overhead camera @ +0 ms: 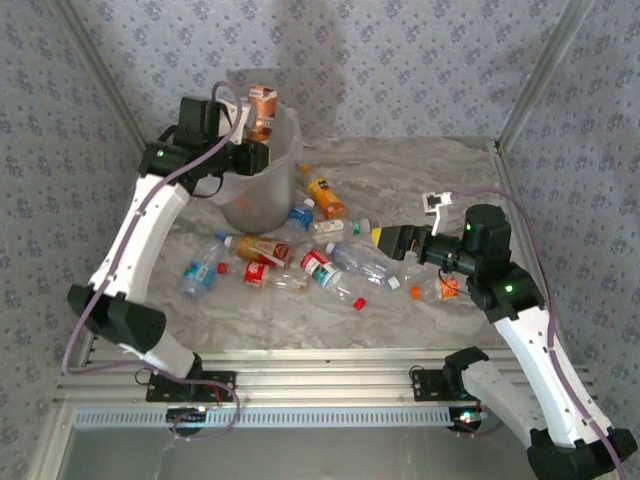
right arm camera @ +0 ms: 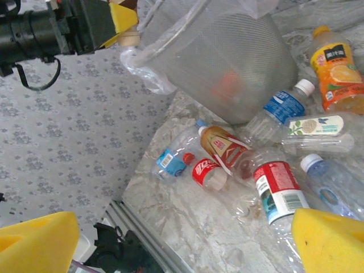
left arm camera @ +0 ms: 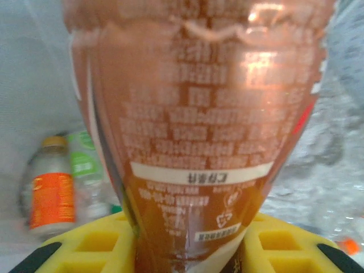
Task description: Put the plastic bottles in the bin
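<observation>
Left gripper (overhead camera: pixel 250 128): clenched on a brown bottle (overhead camera: pixel 263 106). Its yellow pads (left arm camera: pixel 96 242) sit either side of the bottle's neck end.
Brown bottle: held up over the mouth of the bin (overhead camera: pixel 262 185), near the far-left rim. The label print reads upside down in the left wrist view.
Bin: upright at the back left of the counter (overhead camera: pixel 430 170). It is lined with a clear bag (right arm camera: pixel 142 65) that folds over the rim.
Inside bin: an orange-label bottle (left arm camera: pixel 51 190) and a green-label bottle (left arm camera: pixel 84 165) lie side by side at the bottom.
Right gripper (overhead camera: pixel 386 238): released, jaws spread wide, nothing between them. It hangs high at the right end of the bottle scatter, pointing left.
Scatter near bin: all on their sides. An orange juice bottle (overhead camera: pixel 326 198) lies just right of the bin. A blue-label bottle (overhead camera: pixel 299 216) lies just beside the bin's foot, with a white-label bottle (overhead camera: pixel 340 226) next to it.
Scatter in front: a red-and-gold bottle (overhead camera: pixel 262 247) lies before the bin, with a red-label bottle (overhead camera: pixel 320 266) to its right. A second blue-label bottle (overhead camera: pixel 200 268) lies farthest left.
Scatter at right: a clear bottle (overhead camera: pixel 365 262) lies nearest the right gripper. An orange-capped bottle (overhead camera: pixel 440 288) lies beside the right arm.
</observation>
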